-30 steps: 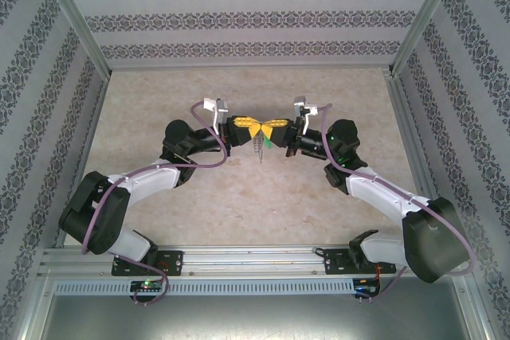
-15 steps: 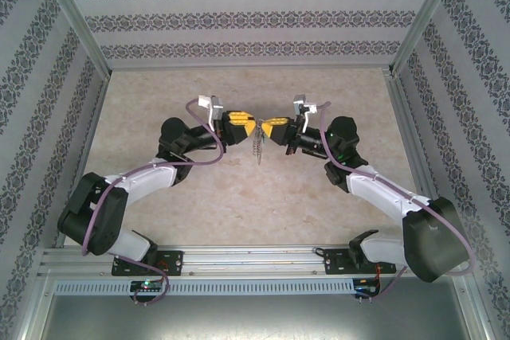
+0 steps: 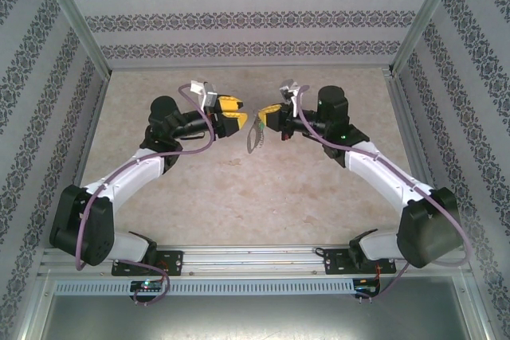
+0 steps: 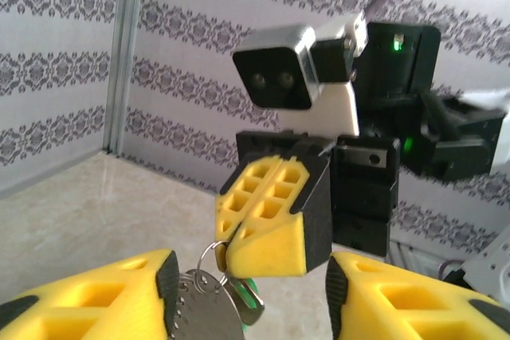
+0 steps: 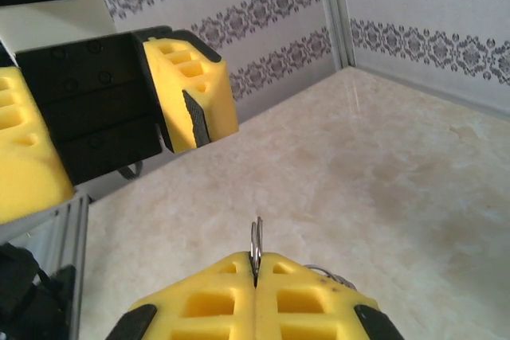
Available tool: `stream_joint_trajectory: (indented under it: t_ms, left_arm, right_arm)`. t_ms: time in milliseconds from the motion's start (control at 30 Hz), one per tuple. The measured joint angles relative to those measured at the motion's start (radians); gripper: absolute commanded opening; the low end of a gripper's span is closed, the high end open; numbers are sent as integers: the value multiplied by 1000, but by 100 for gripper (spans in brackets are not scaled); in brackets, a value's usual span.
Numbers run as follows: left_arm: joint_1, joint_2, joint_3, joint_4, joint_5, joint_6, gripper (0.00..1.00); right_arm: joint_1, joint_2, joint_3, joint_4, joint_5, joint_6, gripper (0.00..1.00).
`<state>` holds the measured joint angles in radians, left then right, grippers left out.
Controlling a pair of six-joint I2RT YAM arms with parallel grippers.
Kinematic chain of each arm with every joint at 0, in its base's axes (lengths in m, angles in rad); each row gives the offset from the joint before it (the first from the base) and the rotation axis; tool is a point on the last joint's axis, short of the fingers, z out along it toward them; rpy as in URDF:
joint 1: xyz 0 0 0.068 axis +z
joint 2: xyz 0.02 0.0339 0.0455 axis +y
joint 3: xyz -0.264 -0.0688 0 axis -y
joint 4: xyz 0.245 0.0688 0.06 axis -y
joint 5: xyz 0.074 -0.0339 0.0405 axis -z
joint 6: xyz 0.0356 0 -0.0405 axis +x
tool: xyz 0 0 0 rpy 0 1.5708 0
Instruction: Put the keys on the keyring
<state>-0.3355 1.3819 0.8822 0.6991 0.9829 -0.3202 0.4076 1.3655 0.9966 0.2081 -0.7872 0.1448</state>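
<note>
Right gripper [image 4: 255, 220]: jaws pressed together, pinching the keyring [image 5: 256, 236], whose thin loop pokes out between the pads. Keys [image 4: 252, 298]: green tag, hanging just below the right gripper. Left gripper [image 3: 239, 115]: jaws spread, just beside the right gripper, facing it.

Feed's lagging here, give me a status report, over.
Left gripper open, empty. Right gripper shut on keyring. Keys hang beneath it. No obstruction seen.
</note>
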Motion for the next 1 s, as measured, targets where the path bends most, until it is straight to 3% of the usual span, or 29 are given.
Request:
stream_joint_trajectory:
  t_ms: [200, 400, 733, 1000]
  left_arm:
    - [17, 29, 105, -220, 39, 116, 68]
    - [17, 91, 225, -431, 64, 224, 70]
    - [17, 210, 393, -771, 99, 393, 54]
    - [17, 236, 421, -876, 146, 440, 50]
  right_arm:
    - [0, 48, 104, -224, -5, -174, 0]
    - [-13, 60, 134, -340, -38, -258, 0]
    - [-13, 81, 172, -445, -106, -323, 0]
    - [-13, 93, 182, -467, -123, -336, 0]
